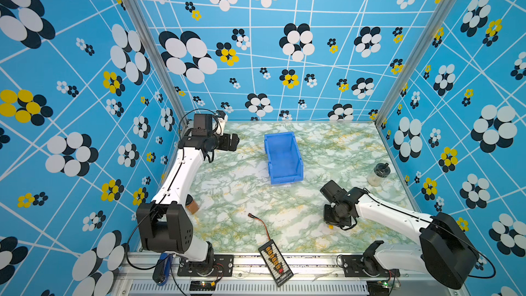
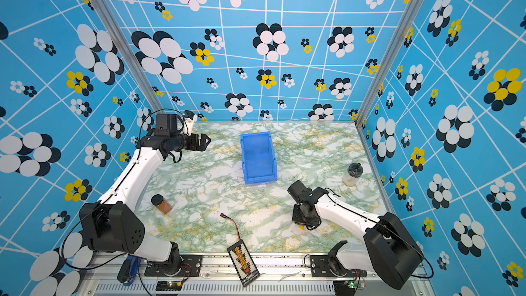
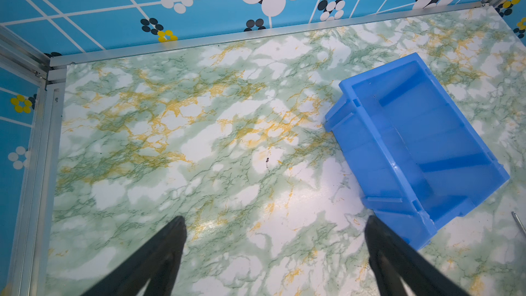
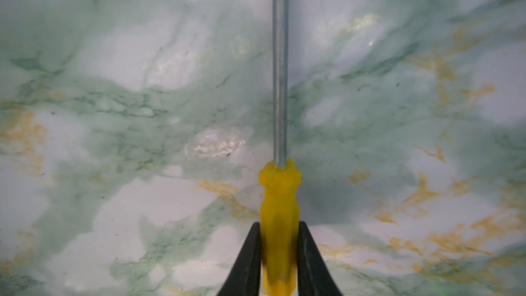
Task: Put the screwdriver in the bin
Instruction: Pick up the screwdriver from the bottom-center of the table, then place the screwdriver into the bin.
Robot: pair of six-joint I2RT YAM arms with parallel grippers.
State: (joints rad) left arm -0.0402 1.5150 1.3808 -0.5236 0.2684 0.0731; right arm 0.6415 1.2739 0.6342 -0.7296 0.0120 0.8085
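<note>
The screwdriver (image 4: 277,209) has a yellow handle and a thin metal shaft, and it lies low over the marble tabletop. My right gripper (image 4: 279,229) is shut on the handle, with one black finger pressed against each side. In both top views the right gripper (image 1: 333,219) points down at the table's right front, and only a speck of yellow handle (image 2: 301,227) shows beneath it. The blue bin (image 1: 283,156) (image 3: 412,143) stands empty at the table's middle back, apart from both arms. My left gripper (image 1: 234,140) (image 3: 274,220) hovers open, left of the bin.
A brown spice jar (image 2: 161,204) stands by the left arm. A clear jar with a black lid (image 1: 378,174) is at the right wall. A red-black wire (image 1: 260,222) runs to a black board with orange connectors (image 1: 275,261) at the front edge.
</note>
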